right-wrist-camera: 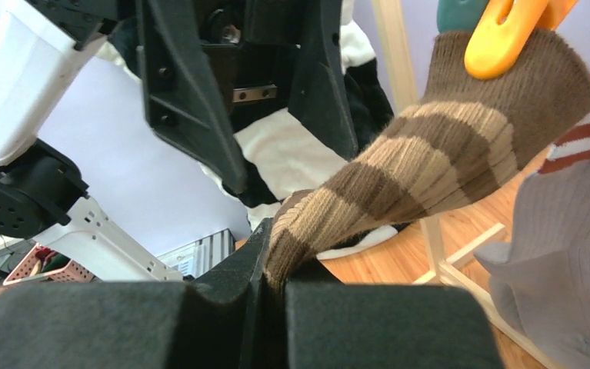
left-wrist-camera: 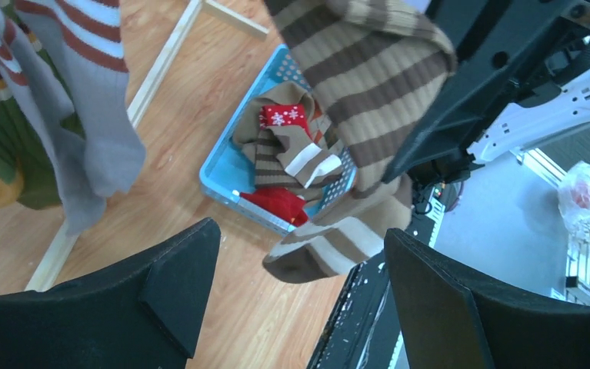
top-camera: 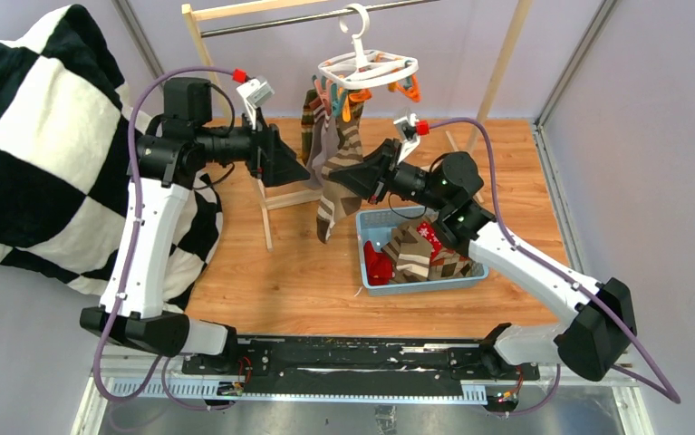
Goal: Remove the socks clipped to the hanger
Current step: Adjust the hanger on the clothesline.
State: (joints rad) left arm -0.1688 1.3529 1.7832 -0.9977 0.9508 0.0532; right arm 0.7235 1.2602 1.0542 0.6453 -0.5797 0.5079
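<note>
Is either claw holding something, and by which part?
The right claw is shut on the brown striped sock, pinching it around mid-length; its cuff sits in an orange clothespin. The left claw is open, holding nothing.

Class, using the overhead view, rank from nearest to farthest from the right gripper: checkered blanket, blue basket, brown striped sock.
1. Brown striped sock, pinched in the right gripper.
2. Blue basket, just right of it.
3. Checkered blanket, far left.

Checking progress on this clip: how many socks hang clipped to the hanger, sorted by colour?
brown-striped sock: 1
grey sock: 1
olive green sock: 1
Total in view: 3
</note>
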